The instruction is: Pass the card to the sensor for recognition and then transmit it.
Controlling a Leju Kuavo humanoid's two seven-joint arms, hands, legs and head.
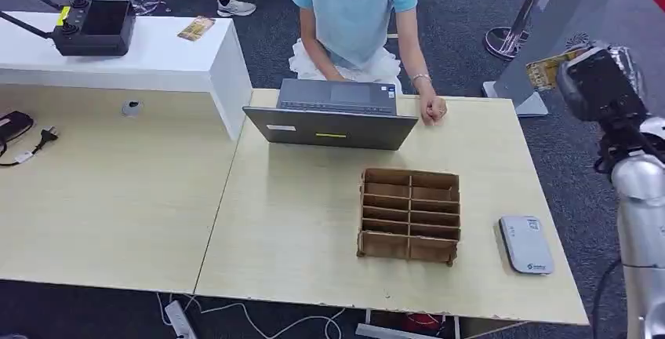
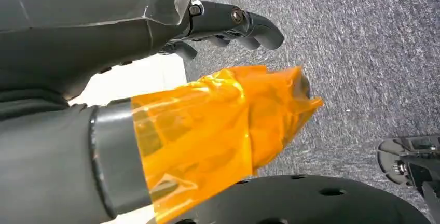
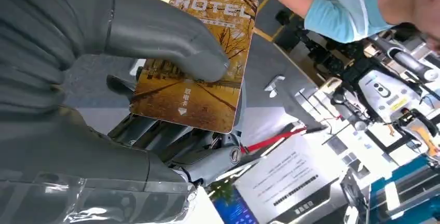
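My right hand (image 1: 600,80) is raised off the table's right side, beyond its far corner. It pinches a golden hotel card (image 3: 197,63) between the thumb (image 3: 171,42) and the fingers behind it. In the head view the card (image 1: 549,68) sticks out to the left of that hand. The sensor (image 1: 526,243), a flat grey and white box, lies near the table's front right corner, well below the hand. My left hand (image 2: 197,94) hangs over grey carpet with its thumb wrapped in orange tape; its fingers (image 2: 233,22) are apart and hold nothing.
A brown cardboard divider box (image 1: 409,215) stands left of the sensor. Behind it is an open laptop (image 1: 333,115), with a person in a blue top resting a fist (image 1: 432,109) on the table. A second card (image 1: 196,28) and a black device (image 1: 94,27) lie on the white counter.
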